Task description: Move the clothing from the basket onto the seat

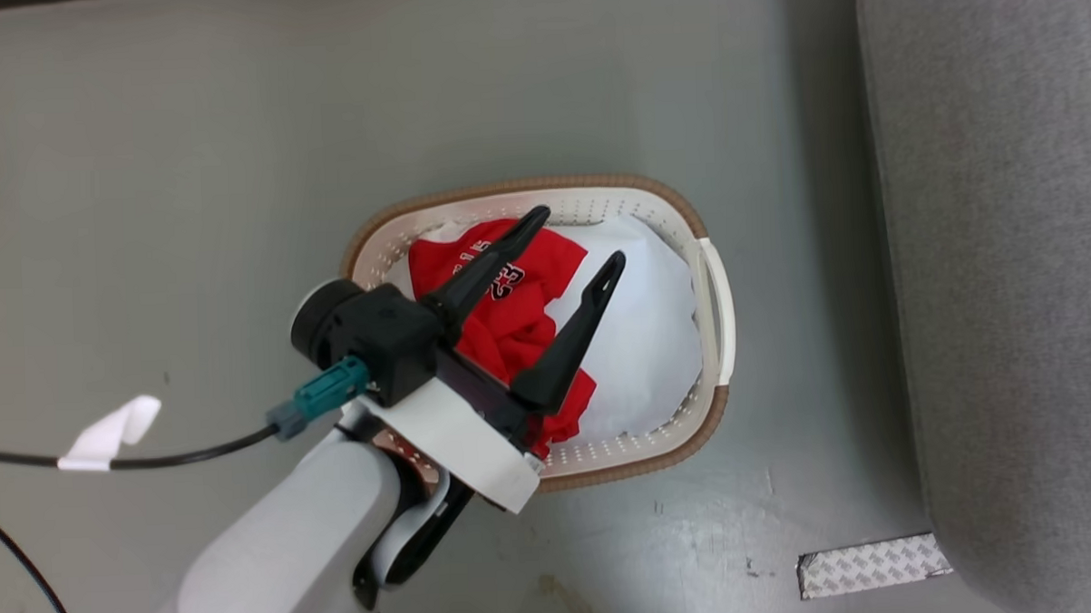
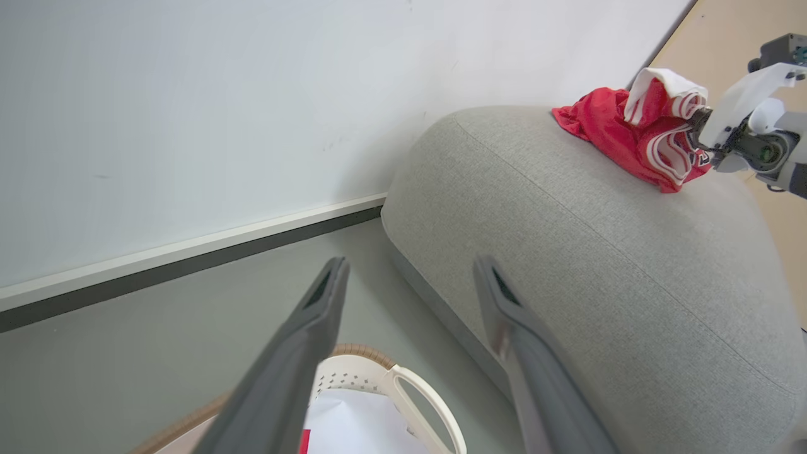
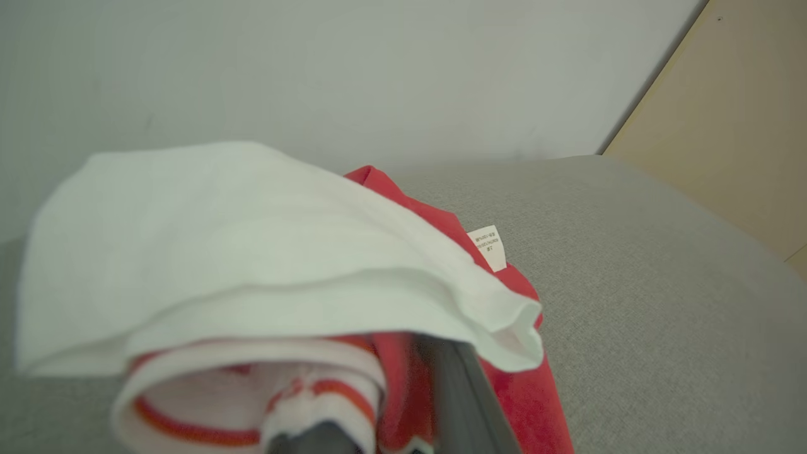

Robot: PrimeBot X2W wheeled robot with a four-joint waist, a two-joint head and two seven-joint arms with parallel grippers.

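Where clothing (image 3: 252, 252) drapes them, right fingers (image 3: 466, 403) hide — grip unclear.

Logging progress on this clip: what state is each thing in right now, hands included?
left hand: open, empty, over the basket.
right hand: fingers buried in the red-and-white bundle; grip unclear.
basket: upright on the floor, not yet emptied.
red jersey: crumpled in the basket.
white piece: in the basket, beside the jersey.
red-and-white bundle: heaped on the sofa.
sofa: bears the bundle.
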